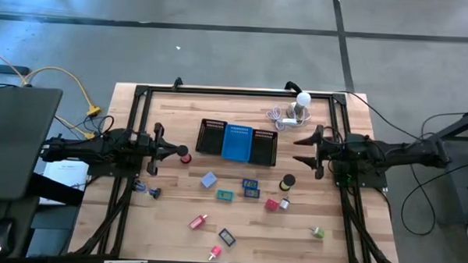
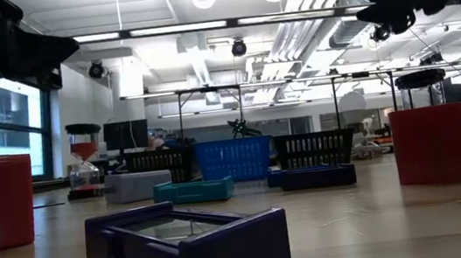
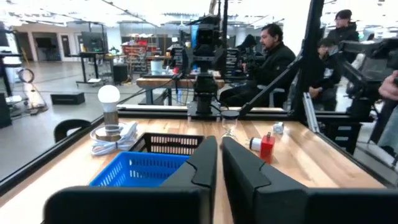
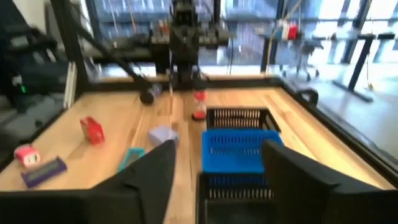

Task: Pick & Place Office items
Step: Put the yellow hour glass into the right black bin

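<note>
The office items lie scattered on the wooden table in front of the row of two black mesh baskets with a blue one between. Among them are a grey-blue block point(image 1: 209, 179), a teal block point(image 1: 225, 195), two blue blocks point(image 1: 251, 187), a black spool point(image 1: 287, 182), a red block point(image 1: 272, 204), a pink clip point(image 1: 198, 221), a dark purple block point(image 1: 226, 237) and a green piece point(image 1: 318, 233). A small red piece point(image 1: 185, 155) stands just ahead of my left gripper point(image 1: 175, 150), which is shut point(image 3: 219, 163) and raised. My right gripper point(image 1: 302, 149) hovers open point(image 4: 217, 180) beside the row's right end.
A white ball-topped gadget with its cable point(image 1: 297, 110) stands at the far edge, right of the baskets. A blue-ended hourglass lies on its side near the left frame rail. A black frame point(image 1: 142, 93) borders the table. People sit beyond the table's right side point(image 3: 273, 53).
</note>
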Controlling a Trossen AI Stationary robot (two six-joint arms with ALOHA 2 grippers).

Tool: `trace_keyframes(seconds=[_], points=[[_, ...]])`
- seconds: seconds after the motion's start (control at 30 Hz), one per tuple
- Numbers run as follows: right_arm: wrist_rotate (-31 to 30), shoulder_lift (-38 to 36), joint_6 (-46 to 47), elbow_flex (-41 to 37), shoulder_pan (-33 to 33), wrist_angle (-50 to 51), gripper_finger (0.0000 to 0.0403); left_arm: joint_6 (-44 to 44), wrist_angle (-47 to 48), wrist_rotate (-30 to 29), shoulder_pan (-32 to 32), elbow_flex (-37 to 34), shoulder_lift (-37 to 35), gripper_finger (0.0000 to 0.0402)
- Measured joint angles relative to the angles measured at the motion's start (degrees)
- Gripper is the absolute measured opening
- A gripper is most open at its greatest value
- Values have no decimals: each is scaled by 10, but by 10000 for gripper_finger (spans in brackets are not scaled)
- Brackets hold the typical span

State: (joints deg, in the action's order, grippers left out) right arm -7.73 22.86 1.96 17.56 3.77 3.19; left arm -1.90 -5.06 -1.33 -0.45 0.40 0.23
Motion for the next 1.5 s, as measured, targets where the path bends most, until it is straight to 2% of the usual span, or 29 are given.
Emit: trace_keyframes(seconds=[0.17,0.33,0.47,0.67,1.0,1.5], points=[[-3,50,24,74,28,94,284,-14,-3,-20,0,0,0,91],[-13,105,83,144,55,218,282,-15,-2,-20,0,0,0,151],[-9,156,131,187,73,287,273,-20,-3,-20,0,0,0,179],[-7,241,188,243,103,359,271,-29,-14,-20,0,0,0,185],[-7,366,194,256,154,361,271,-31,-29,-20,0,0,0,185],[-45,449,173,256,175,355,271,-50,-29,-19,0,0,0,185]])
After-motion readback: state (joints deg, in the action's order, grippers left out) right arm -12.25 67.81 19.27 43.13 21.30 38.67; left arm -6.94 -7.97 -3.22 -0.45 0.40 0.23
